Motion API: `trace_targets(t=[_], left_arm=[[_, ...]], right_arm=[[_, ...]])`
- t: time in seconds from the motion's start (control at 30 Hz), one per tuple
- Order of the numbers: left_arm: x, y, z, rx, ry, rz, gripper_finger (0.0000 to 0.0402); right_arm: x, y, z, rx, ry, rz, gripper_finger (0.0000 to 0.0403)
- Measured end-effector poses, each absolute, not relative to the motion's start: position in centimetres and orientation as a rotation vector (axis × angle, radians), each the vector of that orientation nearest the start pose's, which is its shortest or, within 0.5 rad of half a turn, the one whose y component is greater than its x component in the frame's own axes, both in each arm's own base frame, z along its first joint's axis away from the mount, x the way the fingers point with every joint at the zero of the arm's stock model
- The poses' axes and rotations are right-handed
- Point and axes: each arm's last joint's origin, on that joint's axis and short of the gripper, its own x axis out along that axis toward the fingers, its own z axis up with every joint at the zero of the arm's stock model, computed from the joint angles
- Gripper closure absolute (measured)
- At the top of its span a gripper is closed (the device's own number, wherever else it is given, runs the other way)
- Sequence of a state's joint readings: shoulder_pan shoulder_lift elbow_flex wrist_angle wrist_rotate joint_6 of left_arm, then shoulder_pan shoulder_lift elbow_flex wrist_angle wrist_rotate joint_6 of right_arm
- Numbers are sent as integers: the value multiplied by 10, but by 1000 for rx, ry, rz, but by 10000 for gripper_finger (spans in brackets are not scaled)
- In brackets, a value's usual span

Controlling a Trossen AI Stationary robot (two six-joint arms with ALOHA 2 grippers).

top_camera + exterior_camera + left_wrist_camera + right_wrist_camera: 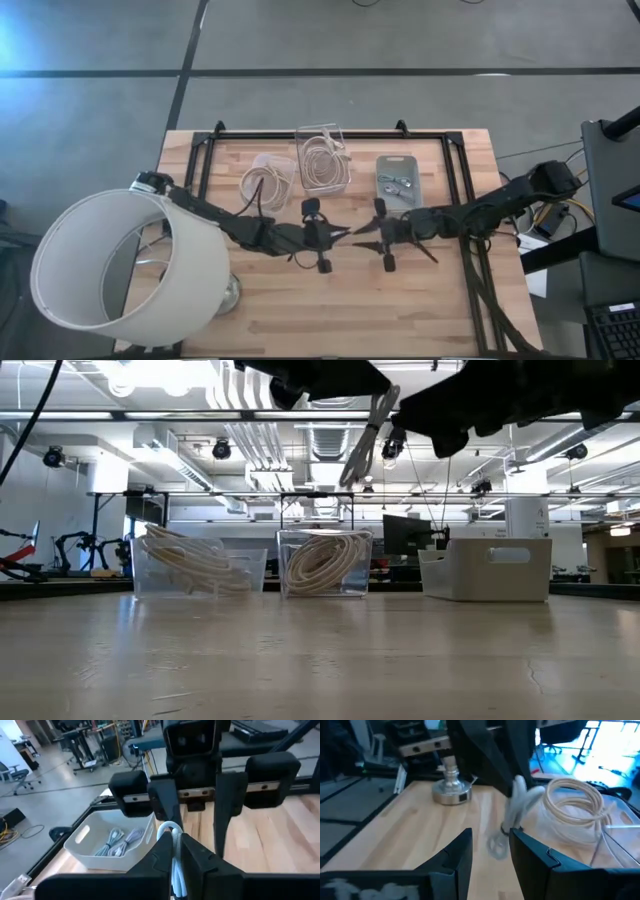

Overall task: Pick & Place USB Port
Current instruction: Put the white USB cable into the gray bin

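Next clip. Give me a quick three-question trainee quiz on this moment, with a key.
1. True or false: the left hand is shut on the thin white cable.
2. How many clear plastic bins of coiled cream cable stand on the wooden table?
3. The right hand is: A) open, facing the left hand; B) shut on a cable; C) resting inside a tray.
Key: 1 true; 2 two; 3 A.

Wooden table: two clear cable bins, grey tray, lamp base.
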State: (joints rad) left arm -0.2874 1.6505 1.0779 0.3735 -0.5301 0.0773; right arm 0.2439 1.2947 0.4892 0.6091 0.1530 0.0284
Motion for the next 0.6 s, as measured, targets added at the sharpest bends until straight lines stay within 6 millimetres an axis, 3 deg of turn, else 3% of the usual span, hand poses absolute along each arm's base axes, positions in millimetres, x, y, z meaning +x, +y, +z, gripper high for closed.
trace_targets(t=[0.6], left_arm=[[360,-90,270,141,146,218,377]], right_arm=[[275,60,208,2,193,27,281]])
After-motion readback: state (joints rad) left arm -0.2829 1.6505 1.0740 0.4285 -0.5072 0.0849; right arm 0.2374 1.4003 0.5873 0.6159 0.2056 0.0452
